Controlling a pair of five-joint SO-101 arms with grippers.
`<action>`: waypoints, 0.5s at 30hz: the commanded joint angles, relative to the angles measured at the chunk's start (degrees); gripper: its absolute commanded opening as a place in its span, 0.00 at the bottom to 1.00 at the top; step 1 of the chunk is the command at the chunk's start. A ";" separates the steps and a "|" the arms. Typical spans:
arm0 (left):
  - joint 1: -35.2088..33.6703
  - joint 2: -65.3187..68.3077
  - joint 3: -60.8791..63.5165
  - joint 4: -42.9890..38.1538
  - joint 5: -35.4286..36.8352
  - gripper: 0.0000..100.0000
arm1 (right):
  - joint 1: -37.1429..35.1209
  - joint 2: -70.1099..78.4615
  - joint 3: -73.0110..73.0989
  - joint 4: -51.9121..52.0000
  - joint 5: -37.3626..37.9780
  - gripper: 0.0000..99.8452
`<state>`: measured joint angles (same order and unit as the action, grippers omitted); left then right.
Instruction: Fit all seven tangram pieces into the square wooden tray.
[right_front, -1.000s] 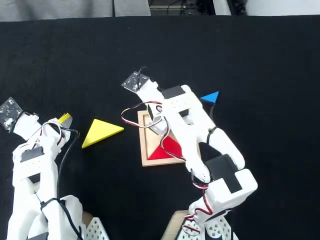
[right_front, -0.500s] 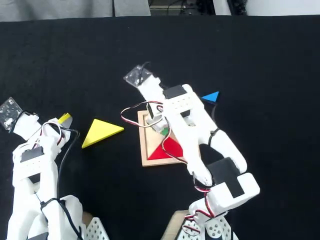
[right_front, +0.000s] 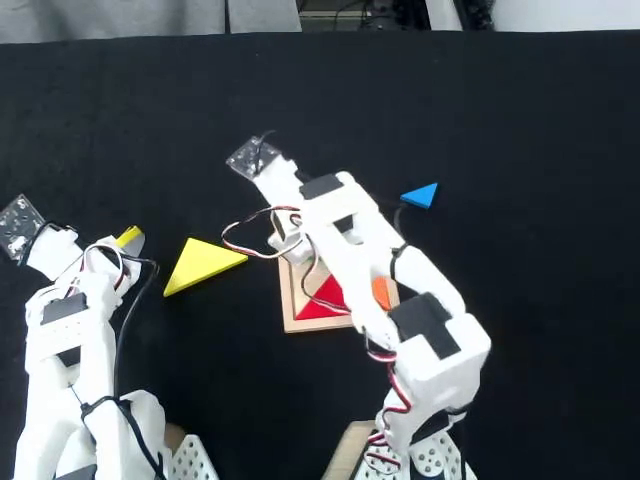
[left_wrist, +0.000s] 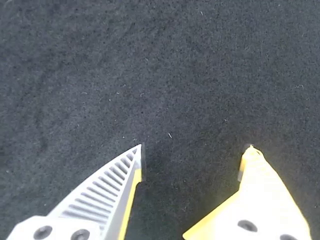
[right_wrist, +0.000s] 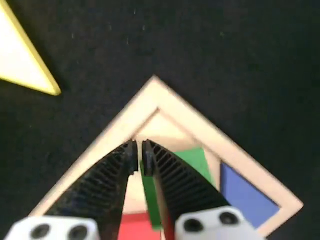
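1. High view: the square wooden tray (right_front: 289, 322) lay near the middle of the black table (right_front: 520, 110), mostly under the right arm, with a red piece (right_front: 327, 299) inside it.
2. 1 large yellow triangle (right_front: 201, 265) lay flat on the table between the tray and the left arm, apart from both.
3. 1 small blue triangle (right_front: 420, 194) lay on the table beyond the tray's far right corner, well clear of it.
4. Right wrist view: the right gripper (right_wrist: 138, 147) hung over a corner of the tray, its black ribbed fingers (right_wrist: 107, 180) drawn almost together with a thin slit between them.
5. Green showed through that slit. The green piece (right_wrist: 192, 159) lay in the tray beside a blue piece (right_wrist: 245, 192), with red just next to them; whether the fingers pinched the green piece could not be told.
6. Left wrist view: the left gripper (left_wrist: 195, 150) stood with its 2 fingers wide apart over bare table, holding nothing.
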<state>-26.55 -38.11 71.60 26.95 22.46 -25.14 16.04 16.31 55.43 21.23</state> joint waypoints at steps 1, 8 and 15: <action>0.66 -0.88 -0.48 -1.05 -0.53 0.31 | 2.81 -0.66 -1.36 -0.53 -0.26 0.03; 0.66 -0.88 -0.48 -1.05 -0.53 0.31 | 4.48 -2.77 -1.19 2.37 -0.09 0.01; 0.66 -0.88 -0.48 -1.05 -0.53 0.31 | 4.66 -6.99 -1.10 3.16 -0.44 0.01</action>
<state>-26.55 -38.11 71.60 26.95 22.46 -21.63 14.73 16.40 57.36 21.14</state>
